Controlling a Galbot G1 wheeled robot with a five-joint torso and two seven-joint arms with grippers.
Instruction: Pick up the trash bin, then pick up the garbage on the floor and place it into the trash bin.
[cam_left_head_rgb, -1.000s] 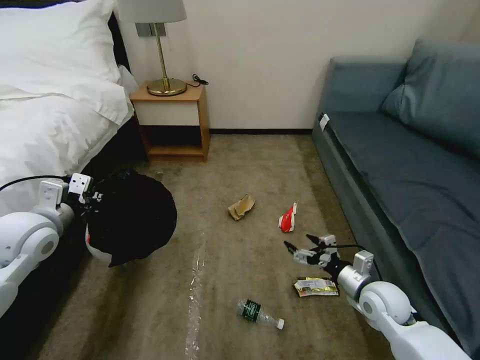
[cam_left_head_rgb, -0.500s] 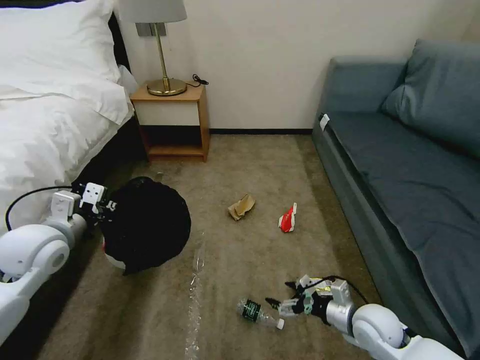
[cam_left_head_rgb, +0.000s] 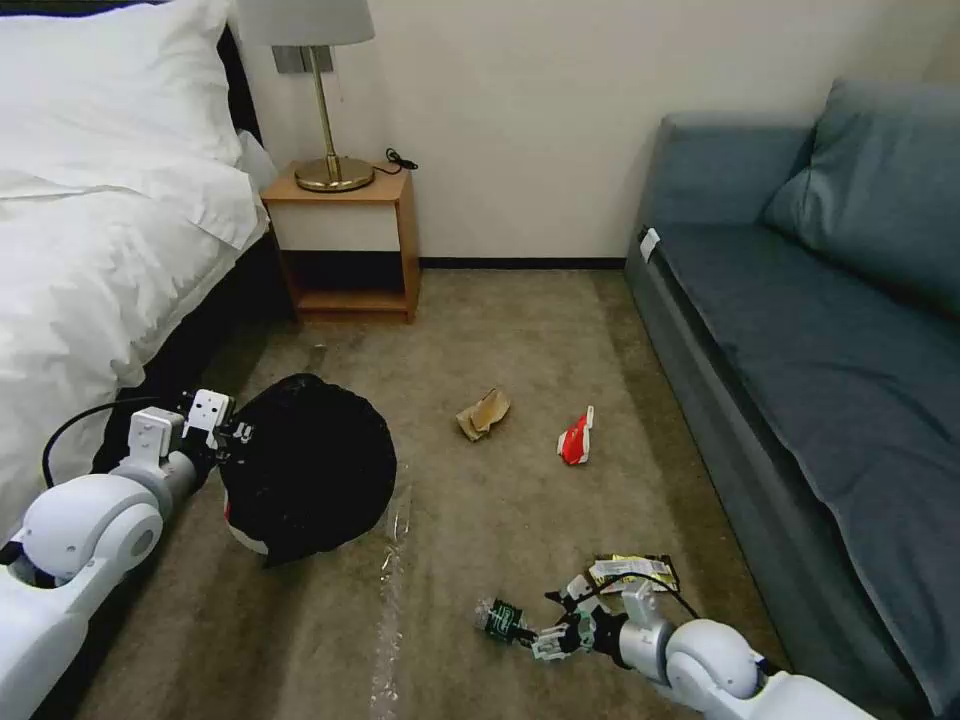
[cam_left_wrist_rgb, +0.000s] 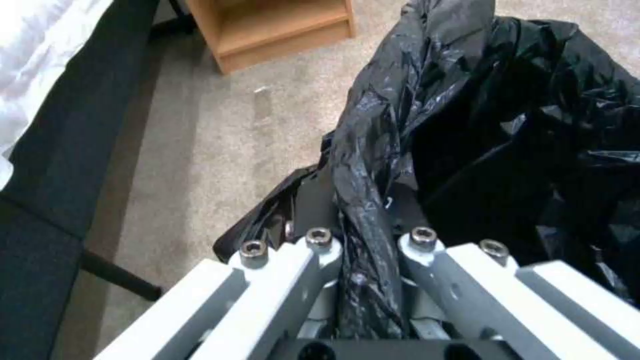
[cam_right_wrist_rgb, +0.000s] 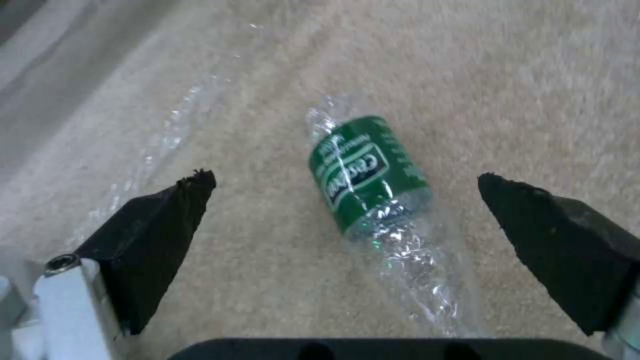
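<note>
Because the litter needs somewhere to go, my left gripper (cam_left_wrist_rgb: 363, 250) is clamped on the black liner at the rim of the trash bin (cam_left_head_rgb: 310, 465), holding it off the floor beside the bed (cam_left_head_rgb: 90, 270). My right gripper (cam_right_wrist_rgb: 347, 225) hangs low with jaws wide apart, straddling the bottle (cam_right_wrist_rgb: 373, 200) lying on the carpet, ready to close. The wrapper (cam_left_head_rgb: 633, 572), red packet (cam_left_head_rgb: 576, 438) and paper wad (cam_left_head_rgb: 483, 413) lie farther off.

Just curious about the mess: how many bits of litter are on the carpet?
4: bottle at the right gripper, dark wrapper beside that arm, tan paper wad mid-floor, red-and-white packet nearer the sofa.
</note>
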